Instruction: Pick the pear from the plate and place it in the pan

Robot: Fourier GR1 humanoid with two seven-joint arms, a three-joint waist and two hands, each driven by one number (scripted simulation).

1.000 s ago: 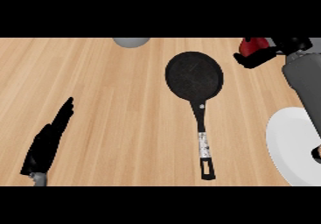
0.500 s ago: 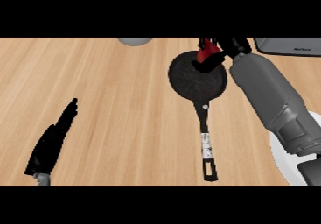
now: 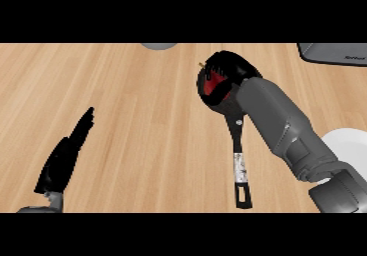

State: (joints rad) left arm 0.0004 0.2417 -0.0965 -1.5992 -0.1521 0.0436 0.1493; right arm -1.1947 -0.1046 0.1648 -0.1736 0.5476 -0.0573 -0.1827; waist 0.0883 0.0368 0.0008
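The black pan (image 3: 237,131) lies in the middle of the wooden counter, its long handle pointing toward me. My right hand (image 3: 232,70) is over the pan's round part, fingers curled round the red pear (image 3: 209,86), whose stem sticks out at the upper left. The grey right forearm covers most of the pan's right side. The white plate (image 3: 354,141) shows at the right edge, partly hidden behind the arm. At the lower left my left hand (image 3: 62,161) rests open, fingers pointing up.
A grey round object (image 3: 159,45) sits at the counter's far edge, top centre. A grey appliance corner (image 3: 339,52) shows at the top right. Bare wood lies between my left hand and the pan.
My right hand has carried the pear leftward from the top right and lowered over the pan's round part. The forearm now crosses the pan's right side. The left hand has stayed put.
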